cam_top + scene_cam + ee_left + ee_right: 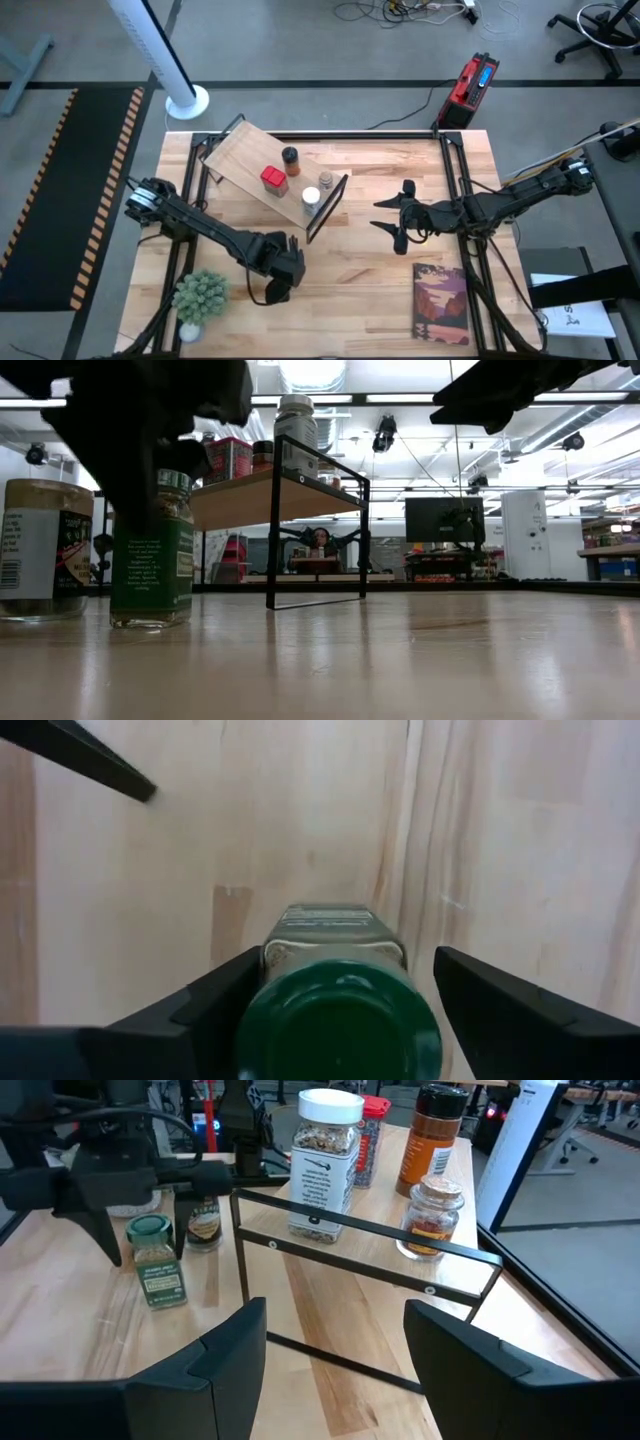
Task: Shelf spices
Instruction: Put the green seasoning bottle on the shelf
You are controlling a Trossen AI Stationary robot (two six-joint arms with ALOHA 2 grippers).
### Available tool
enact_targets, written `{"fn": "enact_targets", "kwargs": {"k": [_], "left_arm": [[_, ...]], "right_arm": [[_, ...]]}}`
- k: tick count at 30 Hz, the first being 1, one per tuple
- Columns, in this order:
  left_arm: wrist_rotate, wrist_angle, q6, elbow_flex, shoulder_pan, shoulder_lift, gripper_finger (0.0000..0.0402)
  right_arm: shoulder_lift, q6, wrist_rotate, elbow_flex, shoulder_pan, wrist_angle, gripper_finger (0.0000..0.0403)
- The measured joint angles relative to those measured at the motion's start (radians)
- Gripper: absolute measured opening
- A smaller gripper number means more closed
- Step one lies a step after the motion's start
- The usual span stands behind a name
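Observation:
A green-lidded jar (338, 1020) stands upright on the table, near the left front. My left gripper (340, 995) is open and points down over it, one finger on each side of the lid. The finger on one side (215, 995) is close against the lid; the other (500, 1010) is clear of it. A tan-topped jar (203, 1220) stands on the table just beside. The shelf (240, 155) carries a red tin (273, 180), a dark-lidded brown jar (290, 158), a white-lidded jar (322, 1165) and a small jar (432, 1215). My right gripper (335, 1350) hovers open right of the shelf.
A potted plant (200, 297) stands at the near left corner, close to my left arm. A book (440, 303) lies at the near right. The shelf's black metal frame (370, 1230) stands between the two grippers. Bare wood lies between shelf and book.

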Motion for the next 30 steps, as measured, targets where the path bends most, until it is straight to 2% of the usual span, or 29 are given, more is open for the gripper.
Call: {"fn": "enact_targets", "kwargs": {"k": [7, 30], "left_arm": [[0.011, 0.033, 0.013, -0.040, 0.000, 0.022, 0.0264], [0.006, 0.100, 0.139, -0.035, 0.000, 0.051, 0.0213]], "right_arm": [[0.000, 0.000, 0.000, 0.000, 0.000, 0.000, 0.0213], [0.000, 0.005, 0.000, 0.000, 0.000, -0.002, 0.0213]]}}
